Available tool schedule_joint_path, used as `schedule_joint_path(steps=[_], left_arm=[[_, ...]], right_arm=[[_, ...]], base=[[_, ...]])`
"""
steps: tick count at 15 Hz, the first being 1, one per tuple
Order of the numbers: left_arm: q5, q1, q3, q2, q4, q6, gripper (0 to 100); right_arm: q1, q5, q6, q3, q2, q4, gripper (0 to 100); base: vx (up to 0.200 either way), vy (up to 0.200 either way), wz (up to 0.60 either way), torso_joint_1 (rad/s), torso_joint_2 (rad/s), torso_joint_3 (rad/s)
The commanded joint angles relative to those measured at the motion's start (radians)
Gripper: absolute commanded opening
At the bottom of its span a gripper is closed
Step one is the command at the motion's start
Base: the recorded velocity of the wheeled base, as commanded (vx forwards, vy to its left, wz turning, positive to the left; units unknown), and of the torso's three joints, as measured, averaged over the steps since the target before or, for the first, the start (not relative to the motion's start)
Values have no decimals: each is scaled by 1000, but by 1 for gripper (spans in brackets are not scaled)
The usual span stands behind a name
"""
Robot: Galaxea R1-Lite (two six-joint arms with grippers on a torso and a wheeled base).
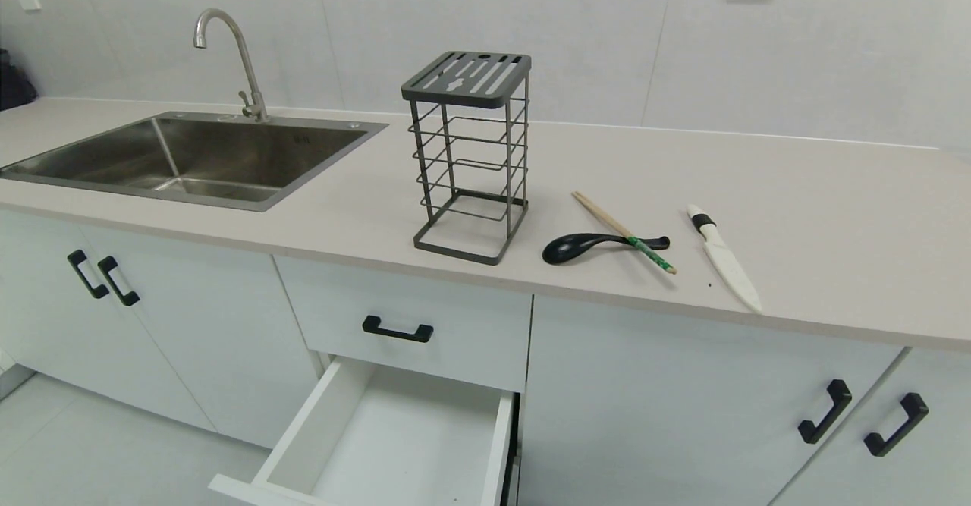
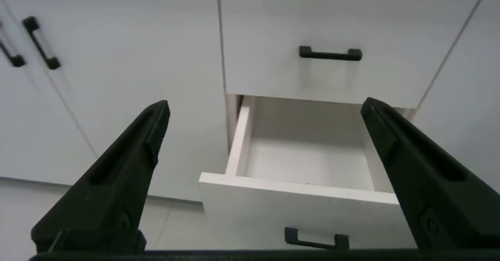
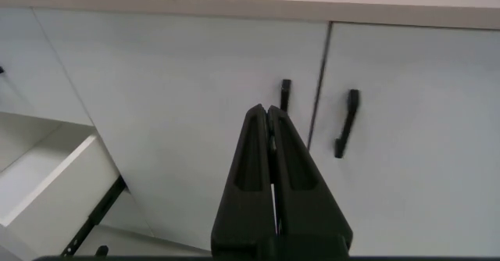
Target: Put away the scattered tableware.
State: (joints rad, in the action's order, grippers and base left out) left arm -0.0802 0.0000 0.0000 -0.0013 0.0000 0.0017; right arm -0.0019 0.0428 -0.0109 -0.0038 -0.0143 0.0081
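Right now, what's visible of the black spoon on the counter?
The black spoon lies on the beige counter between the wire rack and the white knife. Glossy, plastic-looking, one piece: deep oval bowl toward the rack, short handle toward the knife. The chopsticks lie across its handle, touching it.

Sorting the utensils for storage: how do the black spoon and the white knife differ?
The spoon is black with a rounded bowl; the knife is white with a black band and a pointed blade. The chopsticks cross the spoon's handle; the knife lies apart. Both lie flat on the countertop.
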Motion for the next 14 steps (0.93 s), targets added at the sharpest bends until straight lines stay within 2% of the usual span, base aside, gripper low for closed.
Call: schedule_joint_path(steps=[1, 2, 5, 11, 14], left_arm=[[0, 0, 0, 1, 0, 0, 100], [0, 0, 0, 1, 0, 0, 100], [0, 0, 0, 1, 0, 0, 100], [0, 0, 0, 1, 0, 1, 100], [-1, 0, 0, 1, 0, 3, 100]], right_arm=[[0, 0, 0, -1, 0, 0, 0], [0, 0, 0, -1, 0, 0, 0], [0, 0, 0, -1, 0, 0, 0], [0, 0, 0, -1, 0, 0, 0], [0, 0, 2, -1, 0, -2, 0]], base=[[0, 0, 0, 0, 0, 0], [0, 0, 0, 0, 0, 0], [200, 0, 0, 1, -4, 2], [0, 0, 0, 19, -68, -33], [0, 0, 0, 224, -424, -193]])
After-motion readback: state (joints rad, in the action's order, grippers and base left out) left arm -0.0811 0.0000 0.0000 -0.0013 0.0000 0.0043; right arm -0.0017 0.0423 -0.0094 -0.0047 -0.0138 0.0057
